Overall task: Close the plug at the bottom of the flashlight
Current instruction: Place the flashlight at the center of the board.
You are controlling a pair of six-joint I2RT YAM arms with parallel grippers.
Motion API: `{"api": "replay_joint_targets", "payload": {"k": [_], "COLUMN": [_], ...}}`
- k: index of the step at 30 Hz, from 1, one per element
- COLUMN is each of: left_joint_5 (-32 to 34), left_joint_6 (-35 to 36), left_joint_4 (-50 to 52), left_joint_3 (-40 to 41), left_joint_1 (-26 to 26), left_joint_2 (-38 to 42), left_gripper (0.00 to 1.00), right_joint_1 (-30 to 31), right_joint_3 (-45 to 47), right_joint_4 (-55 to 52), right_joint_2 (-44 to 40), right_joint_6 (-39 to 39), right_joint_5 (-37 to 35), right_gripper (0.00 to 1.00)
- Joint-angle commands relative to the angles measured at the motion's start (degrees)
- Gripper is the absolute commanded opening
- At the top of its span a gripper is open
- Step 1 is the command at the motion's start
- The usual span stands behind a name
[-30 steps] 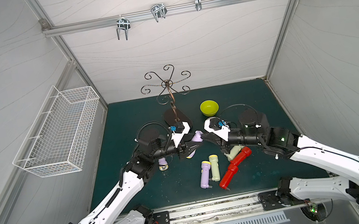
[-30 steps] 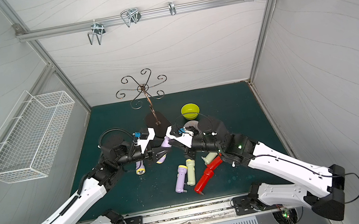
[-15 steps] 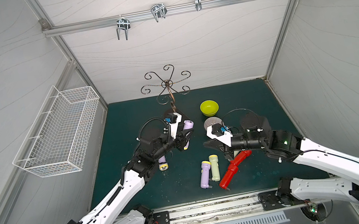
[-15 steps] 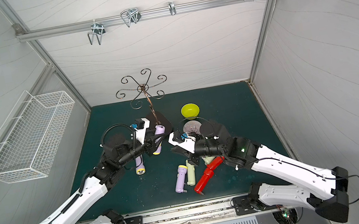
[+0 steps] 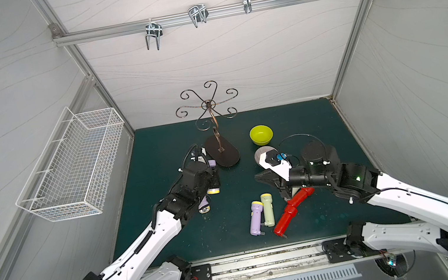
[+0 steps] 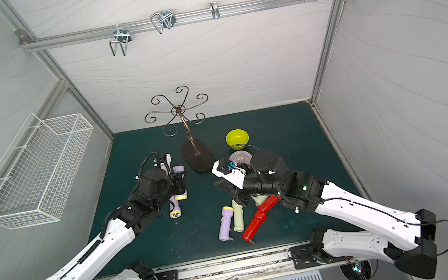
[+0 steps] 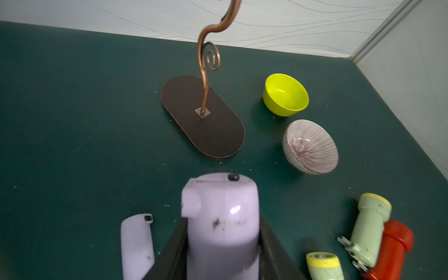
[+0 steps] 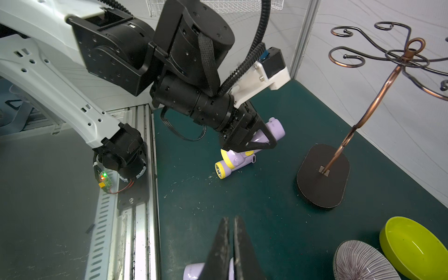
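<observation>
Clamping a lavender flashlight (image 7: 219, 194) at mid-body, the left gripper (image 7: 223, 219) has a black finger (image 7: 174, 247) on each side. The flashlight is off the green mat (image 5: 157, 158), near the dark oval base of the copper stand (image 5: 222, 153). Its tail points toward the back wall and its yellow head toward the wrist. In the right wrist view it hangs just above a spare lavender flashlight (image 8: 230, 164) lying on the mat. The right gripper (image 8: 230, 242) is pinched together on nothing, a thin slit between the jaws, hovering over the mat.

Containers: the lime bowl (image 5: 261, 134) stands upright beyond the right wrist, its glossy inside showing. The striped bowl (image 7: 310, 146) is just beside it, upright, its ribbed inside visible to the left wrist camera. In both top views the right wrist partly hides it. The wire basket (image 5: 72, 167) hangs on the left wall, wall showing through the mesh.

The lavender flashlight has a scuffed barrel and a smooth rounded tail end. There is a small black nub at the tail's rim and a round lug on one side. Cannot tell the plug's state.

The left arm reaches in from the front rail, wrist aimed at the stand. The right arm comes from the front right, forearm bent toward centre. Its wrist is above a pile of a purple flashlight (image 5: 255, 217), a pale green flashlight (image 5: 267, 209) and a red flashlight (image 5: 291, 210), close together.
</observation>
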State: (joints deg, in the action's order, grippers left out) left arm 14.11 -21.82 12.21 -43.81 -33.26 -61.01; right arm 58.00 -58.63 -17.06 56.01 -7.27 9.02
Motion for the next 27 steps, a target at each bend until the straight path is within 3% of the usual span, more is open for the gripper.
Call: {"api": "replay_joint_targets", "payload": {"k": [1,10,27], "left_joint_5": [4.0,5.9,0.3], "left_joint_6": [-5.3,-9.1,-12.4], "left_joint_4": [-0.2,0.3,-4.6], "left_joint_3": [-1.7,-1.3,-0.8], "left_joint_1": [0.1,0.1,2.3], "left_joint_2": [-1.5,-8.7,-24.6], "left_gripper": [0.00,0.00,0.00], "right_joint_1": [0.2,0.2,0.2], "right_joint_3": [-0.8,-1.3,-0.8], "right_joint_4": [-0.5,-1.4,-1.2], "right_joint_2": [-0.4,0.1,0.0], "right_joint_6": [1.8,2.7,3.8], "right_joint_5": [-2.1,-5.4,-7.5], "right_gripper": [0.10,0.10,0.12]}}
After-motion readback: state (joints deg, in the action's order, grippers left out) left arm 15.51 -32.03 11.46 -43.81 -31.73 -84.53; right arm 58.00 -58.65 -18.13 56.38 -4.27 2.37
